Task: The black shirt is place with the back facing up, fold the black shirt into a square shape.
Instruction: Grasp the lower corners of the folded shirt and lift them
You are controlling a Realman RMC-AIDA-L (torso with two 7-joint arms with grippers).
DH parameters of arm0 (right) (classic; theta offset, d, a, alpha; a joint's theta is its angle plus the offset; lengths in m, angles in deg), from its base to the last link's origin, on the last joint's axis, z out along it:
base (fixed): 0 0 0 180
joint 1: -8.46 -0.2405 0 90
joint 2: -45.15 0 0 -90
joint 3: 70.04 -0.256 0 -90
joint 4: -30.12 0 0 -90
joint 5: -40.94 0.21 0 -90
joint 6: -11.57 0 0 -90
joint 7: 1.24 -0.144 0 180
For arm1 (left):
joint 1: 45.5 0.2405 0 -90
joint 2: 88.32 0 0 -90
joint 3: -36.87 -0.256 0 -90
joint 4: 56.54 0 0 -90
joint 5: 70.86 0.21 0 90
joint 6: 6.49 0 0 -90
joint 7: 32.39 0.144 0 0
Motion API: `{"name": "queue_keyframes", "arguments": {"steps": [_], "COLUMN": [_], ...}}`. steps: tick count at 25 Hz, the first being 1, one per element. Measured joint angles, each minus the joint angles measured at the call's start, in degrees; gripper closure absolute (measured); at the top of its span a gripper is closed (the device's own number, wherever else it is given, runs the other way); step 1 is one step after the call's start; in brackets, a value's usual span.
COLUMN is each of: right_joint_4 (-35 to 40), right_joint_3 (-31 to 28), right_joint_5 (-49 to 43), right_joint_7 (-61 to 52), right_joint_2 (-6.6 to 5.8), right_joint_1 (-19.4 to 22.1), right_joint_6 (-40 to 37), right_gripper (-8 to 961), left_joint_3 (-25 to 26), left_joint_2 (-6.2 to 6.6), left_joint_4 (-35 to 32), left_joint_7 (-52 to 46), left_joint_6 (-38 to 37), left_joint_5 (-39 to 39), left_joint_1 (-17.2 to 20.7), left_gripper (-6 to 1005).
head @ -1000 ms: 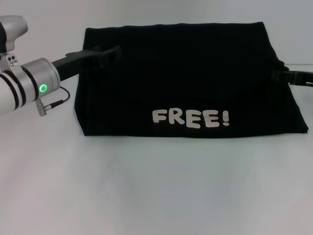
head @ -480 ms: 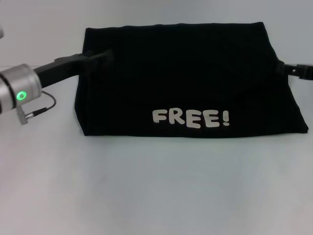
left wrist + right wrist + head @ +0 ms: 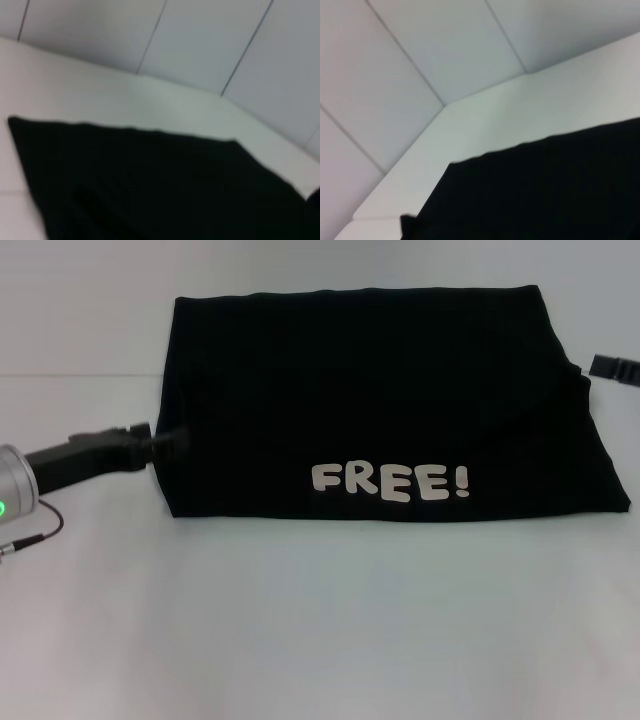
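The bench [image 3: 320, 640] carried the shirt [image 3: 380, 410], folded into a wide rectangle, not yet a square; judged from this, at least one crosswise fold remained. Its long axis ran from the left gripper [image 3: 165, 442] across to the right gripper [image 3: 612, 367]. The "FREE!" print [image 3: 390, 481] faced up along the near edge, reading upright toward the robot. The left gripper was at the shirt's left edge, though whether it was touching the shirt could not be told; the right gripper hovered just off the middle of the right edge. Both grippers were open.
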Motion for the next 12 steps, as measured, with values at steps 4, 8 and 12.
{"name": "queue_keyframes", "arguments": {"steps": [4, 8, 12], "right_joint_4": [-0.05, -0.1, -0.15], "right_joint_3": [0.19, 0.35, 0.44], "right_joint_5": [-1.33, -1.41, -1.42], "right_joint_7": [-0.88, -1.49, -1.56], "right_joint_2": [-0.09, 0.05, 0.3], "right_joint_1": [0.07, -0.19, -0.7], "right_joint_6": [-1.58, -2.04, -1.12], "right_gripper": [149, 152, 152], "left_joint_3": [-0.48, -4.04, -6.66], "left_joint_2": [-0.16, -0.69, -1.04], "left_joint_4": [0.47, 0.93, 2.07], "left_joint_7": [0.19, 0.22, -0.18], "left_joint_6": [2.57, 6.52, 9.87], "left_joint_5": [3.7, 4.21, 6.04], "left_joint_1": [-0.15, 0.01, -0.53], "left_gripper": [304, 305, 305]}}
